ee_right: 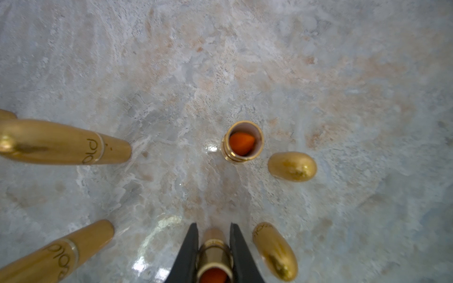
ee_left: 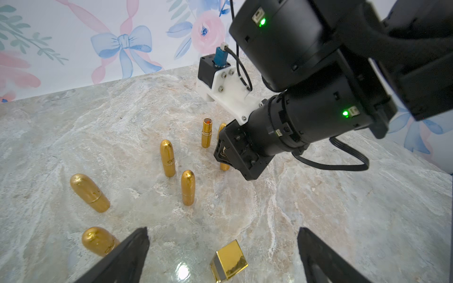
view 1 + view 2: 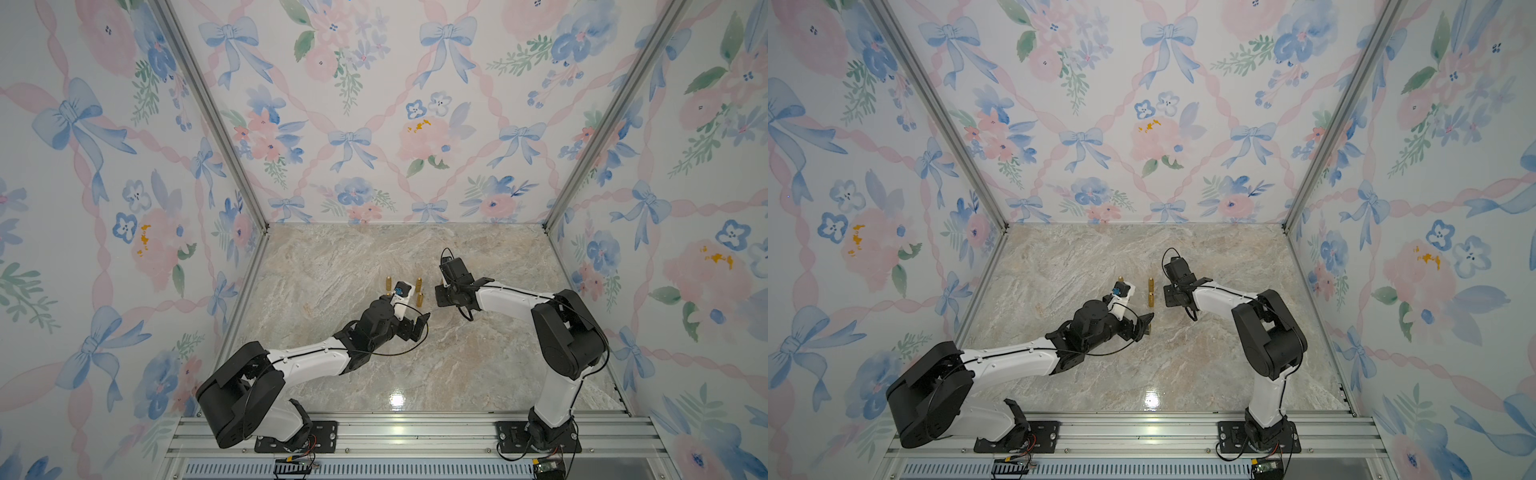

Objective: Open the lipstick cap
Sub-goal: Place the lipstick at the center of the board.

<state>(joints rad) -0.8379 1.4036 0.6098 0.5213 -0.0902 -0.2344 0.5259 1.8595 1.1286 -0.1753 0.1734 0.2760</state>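
Observation:
My right gripper (image 1: pixel 213 241) is shut on a gold lipstick tube (image 1: pixel 213 254) whose cap is off; its orange stick shows at the top. In the left wrist view this gripper (image 2: pixel 224 156) points down at the marble table (image 2: pixel 343 208). Two loose bullet-shaped gold caps (image 1: pixel 291 166) (image 1: pixel 274 251) stand beside it. Another uncapped lipstick (image 1: pixel 242 141) stands just beyond. My left gripper (image 2: pixel 223 235) is open and holds nothing, with a small gold cube (image 2: pixel 229 259) on the table between its fingers (image 2: pixel 132 252). In a top view the right gripper (image 3: pixel 442 295) faces the left gripper (image 3: pixel 419 326).
Several capped gold lipsticks stand upright near the grippers, among them a tall one (image 2: pixel 168 158), a shorter one (image 2: pixel 188 187) and two closer to my left fingers (image 2: pixel 89 192) (image 2: pixel 99 241). Floral walls (image 3: pixel 374 124) enclose the table on three sides.

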